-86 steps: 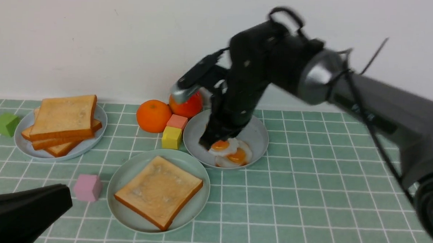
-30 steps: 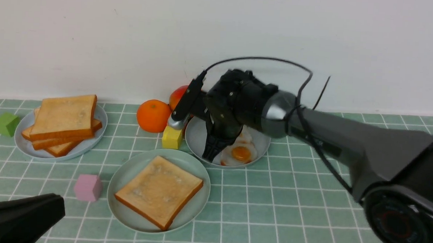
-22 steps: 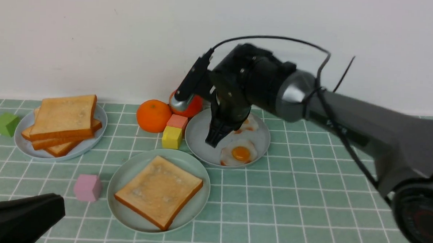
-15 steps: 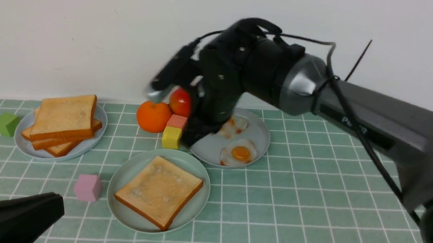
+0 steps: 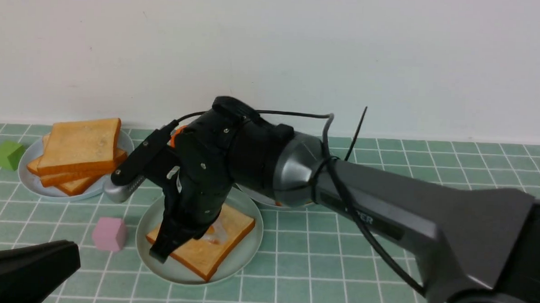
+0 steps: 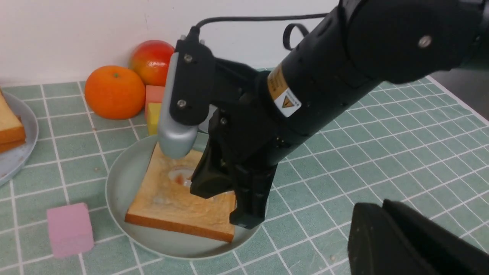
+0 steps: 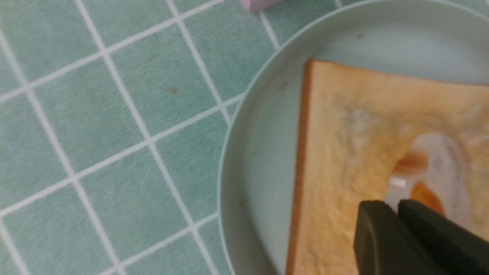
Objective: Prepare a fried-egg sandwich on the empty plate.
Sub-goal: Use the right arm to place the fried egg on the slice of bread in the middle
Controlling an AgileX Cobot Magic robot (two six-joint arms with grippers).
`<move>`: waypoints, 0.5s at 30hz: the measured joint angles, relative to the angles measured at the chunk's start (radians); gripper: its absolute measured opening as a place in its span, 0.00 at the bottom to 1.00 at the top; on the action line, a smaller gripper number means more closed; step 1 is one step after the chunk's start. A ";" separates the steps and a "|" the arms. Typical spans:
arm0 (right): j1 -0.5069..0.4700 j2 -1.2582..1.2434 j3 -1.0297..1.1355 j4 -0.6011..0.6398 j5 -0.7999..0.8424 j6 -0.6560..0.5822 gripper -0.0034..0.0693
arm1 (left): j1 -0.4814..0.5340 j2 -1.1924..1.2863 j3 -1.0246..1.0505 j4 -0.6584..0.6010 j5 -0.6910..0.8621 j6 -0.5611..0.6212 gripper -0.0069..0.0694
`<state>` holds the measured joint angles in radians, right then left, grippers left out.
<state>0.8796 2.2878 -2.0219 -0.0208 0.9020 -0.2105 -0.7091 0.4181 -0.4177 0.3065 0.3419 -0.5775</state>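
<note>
Left fingers (image 6: 372,215), closed and empty, sit nearest at 8 o'clock. Beyond them, the mint plate (image 5: 243,255) carries one toast slice (image 5: 215,254). Right fingers (image 7: 397,210) pinch the white rim of the fried egg (image 7: 443,172) lying on it. The egg is probably thin, floppy and slick, so grip the rim, not the yolk. The toast stack (image 5: 79,143) lies at 10 o'clock.

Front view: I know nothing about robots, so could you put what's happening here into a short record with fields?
Target plate: round pale mint-green plastic plate, holding one square toast slice.
Right claw: shut, pinching the white fried egg with orange yolk over that toast.
Left claw: shut, holding nothing, low at the near left.
Spare toast: stack of toast on a greyish-blue plate, far left.
Sandwich progress: bottom slice in place, top slice not yet added.
</note>
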 joint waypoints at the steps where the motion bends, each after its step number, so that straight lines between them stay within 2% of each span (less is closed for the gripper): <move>1: 0.000 0.004 0.000 -0.005 -0.005 0.000 0.12 | 0.000 0.000 0.000 0.000 0.000 0.000 0.14; 15: 0.031 -0.024 0.000 -0.080 -0.006 0.027 0.12 | 0.000 0.000 0.000 0.003 0.000 0.000 0.14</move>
<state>0.9104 2.2634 -2.0219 -0.1012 0.8957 -0.1836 -0.7091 0.4181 -0.4177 0.3098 0.3419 -0.5775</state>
